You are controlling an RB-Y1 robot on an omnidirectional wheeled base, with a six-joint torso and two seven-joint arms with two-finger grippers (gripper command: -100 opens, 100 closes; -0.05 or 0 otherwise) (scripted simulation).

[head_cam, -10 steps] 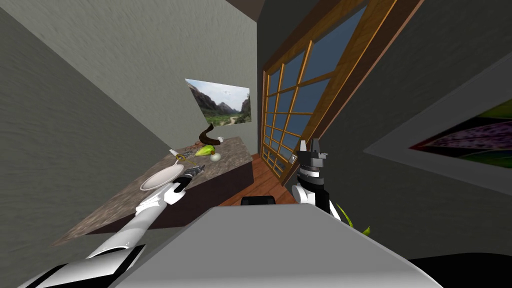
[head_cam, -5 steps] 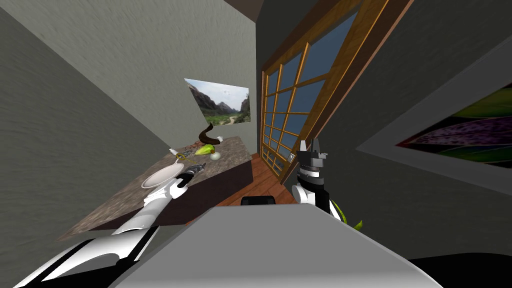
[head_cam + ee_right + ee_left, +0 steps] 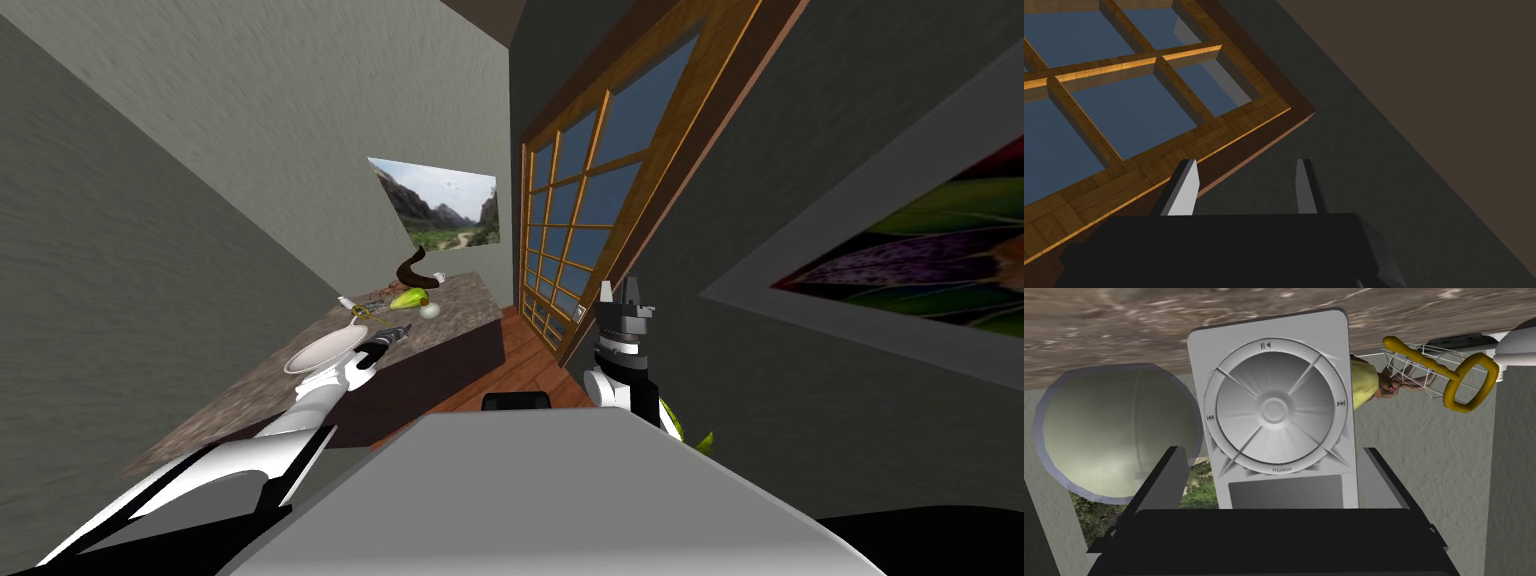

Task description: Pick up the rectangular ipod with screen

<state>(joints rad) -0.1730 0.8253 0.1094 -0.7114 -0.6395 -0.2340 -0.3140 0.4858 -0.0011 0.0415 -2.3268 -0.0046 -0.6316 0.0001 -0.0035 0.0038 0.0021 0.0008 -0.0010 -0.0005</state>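
- Now the left gripper (image 3: pixel 1273 449) has its jaws open around the ipod (image 3: pixel 1274 408), with one finger (image 3: pixel 1174 473) beside each long side.
- The ipod is pale grey and stands out from between the jaws, its face towards the wrist camera.
- Its dark grey screen (image 3: pixel 1285 490) sits deepest in the jaws, just beyond the gripper's body. The click wheel (image 3: pixel 1274 410) lies farther out, past the fingertips.
- The ipod's far end overlaps the mottled brown table top (image 3: pixel 1124 323) in the wrist view. Whether it touches that top I cannot tell.
- Outside one finger, and a little beyond it, is a pale round bowl (image 3: pixel 1114 433).
- Outside the other finger and farther out is a wire basket (image 3: pixel 1419 368) with a yellow handle. A yellow-green thing (image 3: pixel 1365 383) peeks from behind the ipod's edge on that same side.
- In the head view the left gripper (image 3: pixel 392 333) is over the table top (image 3: pixel 250 400), with the bowl (image 3: pixel 322 352) just beside its wrist.
- The wire basket (image 3: pixel 362 312) and the yellow-green thing (image 3: pixel 410 299) lie on the table top ahead of the jaws.
- The right gripper (image 3: pixel 622 292) is held up well apart from the table top. Its jaws are released, the fingers (image 3: pixel 1184 187) parted with nothing between them.
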